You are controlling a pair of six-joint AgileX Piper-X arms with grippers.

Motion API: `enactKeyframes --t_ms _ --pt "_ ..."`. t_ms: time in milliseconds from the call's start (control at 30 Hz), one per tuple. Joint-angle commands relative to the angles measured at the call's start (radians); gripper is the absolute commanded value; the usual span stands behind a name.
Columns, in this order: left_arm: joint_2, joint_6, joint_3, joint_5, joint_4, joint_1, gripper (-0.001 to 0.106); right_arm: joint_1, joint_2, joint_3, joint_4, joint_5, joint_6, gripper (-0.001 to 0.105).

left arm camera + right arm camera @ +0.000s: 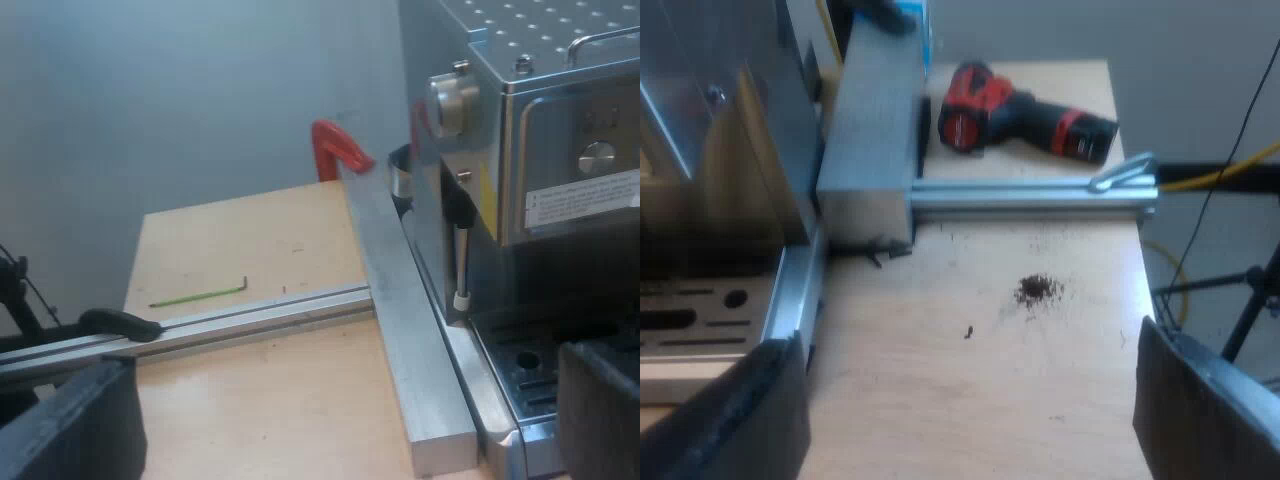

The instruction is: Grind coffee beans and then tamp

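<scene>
Wooden worktop (1040, 350), both arms parked by the espresso machine (540, 150)
Nothing held: left pincer (330, 425) and right pincer (970, 400) gape wide, machine just beside each. I'd line up square on its front before closing on anything.

One espresso machine (560, 120), one drill (1020, 120), one hex key (200, 296).

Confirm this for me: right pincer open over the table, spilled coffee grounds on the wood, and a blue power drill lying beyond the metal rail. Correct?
No: the power drill is red and black, not blue; the right wrist view shows it. The right pincer is open over the table, coffee grounds are spilled, and the drill lies beyond the metal rail.
</scene>
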Motion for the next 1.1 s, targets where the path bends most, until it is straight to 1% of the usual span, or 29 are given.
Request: enactKeyframes --t_ms 33,100,133,200,300,333,467,500,567,600,700,833,933,1033,1100 --pt "-0.055 -0.017 -0.005 -0.017 0.022 -0.001 0.085 0.000 -0.061 -0.008 0.013 -0.009 0.035 0.069" --pt "-0.102 -0.017 -0.005 -0.017 0.058 -0.001 0.085 0.000 -0.099 -0.008 0.038 -0.009 0.056 0.069" --pt "-0.123 -0.017 -0.005 -0.017 0.074 -0.001 0.085 0.000 -0.103 -0.008 0.041 -0.009 0.056 0.069" --pt "-0.167 -0.017 -0.005 -0.017 0.118 -0.001 0.085 0.000 -0.170 -0.008 0.072 -0.009 0.049 0.069" --pt "-0.222 -0.017 -0.005 -0.017 0.174 -0.001 0.085 0.000 -0.229 -0.001 0.076 -0.009 0.049 0.069" --pt "-0.229 -0.017 -0.007 -0.017 0.180 -0.001 0.085 0.000 -0.238 0.002 0.076 -0.009 0.049 0.069" --pt "-0.301 -0.017 -0.007 -0.017 0.238 -0.001 0.085 0.000 -0.341 0.061 0.076 -0.009 0.051 0.069" --pt "-0.316 -0.017 -0.007 -0.017 0.248 -0.001 0.085 0.000 -0.352 0.079 0.088 -0.012 0.051 0.069" --pt "-0.329 -0.017 -0.010 -0.017 0.279 -0.001 0.085 0.003 -0.344 0.078 0.127 -0.014 0.047 0.069" --pt "-0.326 -0.017 -0.022 -0.017 0.313 -0.001 0.085 0.003 -0.346 0.089 0.116 -0.046 0.040 0.069" --pt "-0.326 -0.017 -0.022 -0.023 0.341 0.003 0.085 0.003 -0.345 0.106 0.068 -0.107 0.034 0.069" --pt "-0.326 -0.017 -0.022 -0.023 0.337 0.003 0.085 0.003 -0.345 0.120 0.024 -0.116 0.034 0.069" --pt "-0.326 -0.017 -0.020 -0.023 0.302 0.005 0.085 0.003 -0.345 0.137 -0.012 -0.119 0.034 0.069" --pt "-0.326 -0.017 -0.012 -0.023 0.237 0.005 0.085 0.003 -0.345 0.171 -0.061 -0.119 0.034 0.069" --pt "-0.326 -0.017 0.008 -0.023 0.171 0.005 0.085 0.003 -0.343 0.201 -0.098 -0.125 0.034 0.069"
